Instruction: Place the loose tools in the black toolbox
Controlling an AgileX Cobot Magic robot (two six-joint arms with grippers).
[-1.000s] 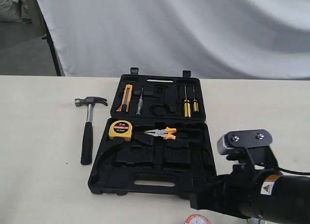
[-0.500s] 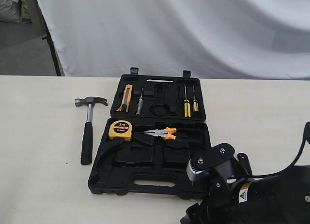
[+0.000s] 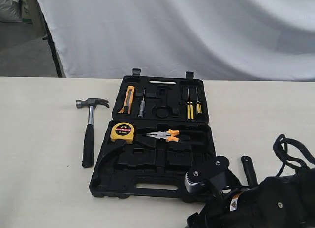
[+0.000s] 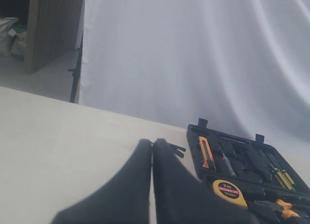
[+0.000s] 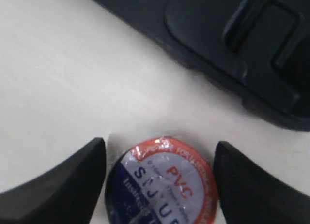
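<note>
The tape roll (image 5: 162, 185) lay flat on the surface (image 5: 58, 64), label up, just beside the outer wall of the black toolbox (image 5: 227, 64) but apart from it. In the exterior view it was hidden under the right arm, at the near right of the scene. The right claw (image 5: 159, 156) stood wide, one finger on each side of the roll, neither plainly touching it. The left claw (image 4: 152, 185) was pressed closed on nothing, well off to the left.

The roll would likely handle as a light, stiff ring that is hard to crush. Its wound outer wall looked smooth and may slip under a weak pinch. It sat low, so the sound hold would be across its outer rim, fingers brought down close to the surface and squeezing opposite sides. The hammer (image 3: 88, 134), lying left of the case, would be the heavy piece and head-weighted, best taken on the handle close to the steel head.

Writing on the roll: "PVC" in red, with large blue letters beginning "SJU" below it. The smaller line and the print around the orange ring were too blurred to read. In the case, the yellow tape measure (image 3: 122, 132) read "2m" — its red band was too small to make out.
</note>
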